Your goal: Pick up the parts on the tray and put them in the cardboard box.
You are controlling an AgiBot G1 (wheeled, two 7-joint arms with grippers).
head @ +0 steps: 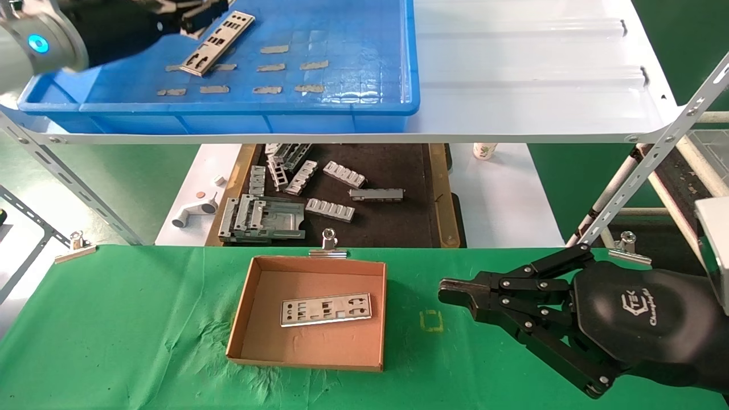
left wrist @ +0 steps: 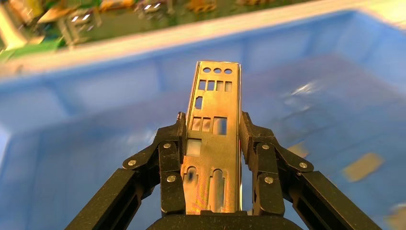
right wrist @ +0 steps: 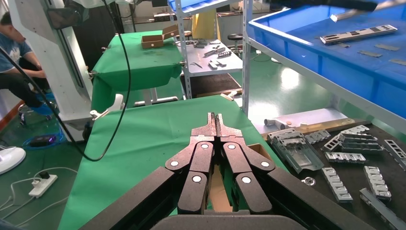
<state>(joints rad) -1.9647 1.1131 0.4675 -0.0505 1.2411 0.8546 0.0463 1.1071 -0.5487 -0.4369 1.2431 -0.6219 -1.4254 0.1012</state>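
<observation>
Blue tray [head: 364, 34] sat far L on upper shelf; cardboard box [head: 250, 307] near centre on green cloth, one plate [head: 326, 309] already inside. L gripper [left wrist: 210, 139] clamped 2nd plate [left wrist: 213, 120] above tray floor: transfer step. Next: carry to box, release flat. R gripper [head: 455, 293] idle, fingers closed, empty, R of box.

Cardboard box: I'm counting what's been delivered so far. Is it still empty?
No. One metal plate already lies flat on the floor of the cardboard box, while the left gripper holds another over the blue tray.
</observation>
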